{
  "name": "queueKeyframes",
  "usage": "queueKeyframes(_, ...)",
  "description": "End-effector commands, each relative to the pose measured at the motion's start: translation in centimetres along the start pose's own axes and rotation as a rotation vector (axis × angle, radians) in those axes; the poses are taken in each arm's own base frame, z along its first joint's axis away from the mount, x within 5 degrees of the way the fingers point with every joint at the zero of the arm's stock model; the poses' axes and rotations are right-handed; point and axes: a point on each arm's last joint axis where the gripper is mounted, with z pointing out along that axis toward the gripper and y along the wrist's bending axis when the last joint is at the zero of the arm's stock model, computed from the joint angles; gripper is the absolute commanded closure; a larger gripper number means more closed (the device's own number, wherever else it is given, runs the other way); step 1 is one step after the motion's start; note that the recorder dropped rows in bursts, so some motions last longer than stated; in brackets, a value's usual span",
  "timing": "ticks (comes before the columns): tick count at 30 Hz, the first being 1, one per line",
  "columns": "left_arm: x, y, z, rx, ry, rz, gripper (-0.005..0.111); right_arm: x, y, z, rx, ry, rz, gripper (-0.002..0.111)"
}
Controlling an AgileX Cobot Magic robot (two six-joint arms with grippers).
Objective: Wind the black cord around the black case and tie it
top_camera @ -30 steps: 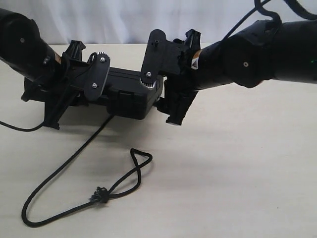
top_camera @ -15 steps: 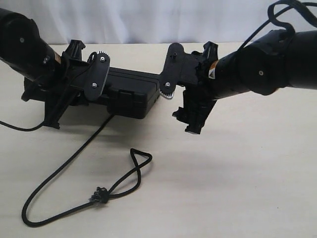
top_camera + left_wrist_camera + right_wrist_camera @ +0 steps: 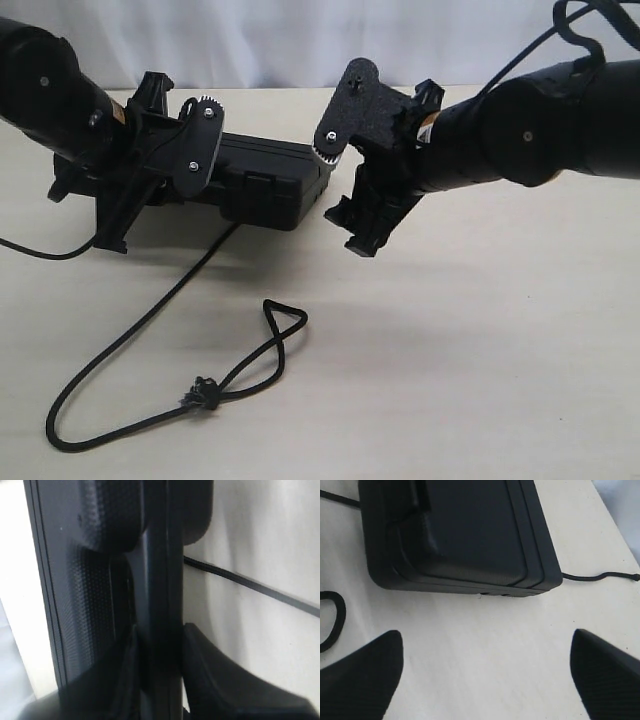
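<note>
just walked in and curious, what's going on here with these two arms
The left pincer is clamped on one end of the black case. The right pincer hovers open beside the other end, touching nothing. The black cord runs out from under the case and lies loose on the table, not yet wrapped around it.

Soft, even light outside; close-up blur on my wrist feeds.
In the exterior view the tabletop [image 3: 480, 380] was bright and evenly lit, with a soft-edged shadow spreading toward its near edge from under the black case [image 3: 270, 190]; the black cord [image 3: 150, 320] read crisp. My left wrist view was dim and smeared, the case too close to focus. In the right wrist view the case was fairly sharp, while the fingertips [image 3: 360, 675] of my right gripper [image 3: 485, 635] were dark blurs.
</note>
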Motion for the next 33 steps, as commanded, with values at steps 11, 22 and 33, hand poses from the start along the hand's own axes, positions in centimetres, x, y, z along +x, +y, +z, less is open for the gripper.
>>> queueKeyframes(11, -0.3, 0.9, -0.9, -0.083, -0.018, -0.003, 0.107, -0.4, -0.5, 0.2, 0.059, -0.056, -0.031, 0.024)
queueKeyframes(22, -0.3, 0.9, -0.9, -0.083, -0.018, -0.003, 0.107, -0.5, -0.6, -0.5, 0.07, -0.085, 0.038, 0.024)
queueKeyframes(33, -0.3, 0.9, -0.9, -0.083, -0.018, -0.003, 0.107, -2.3, 2.9, -0.2, 0.061, -0.202, -0.043, 0.024)
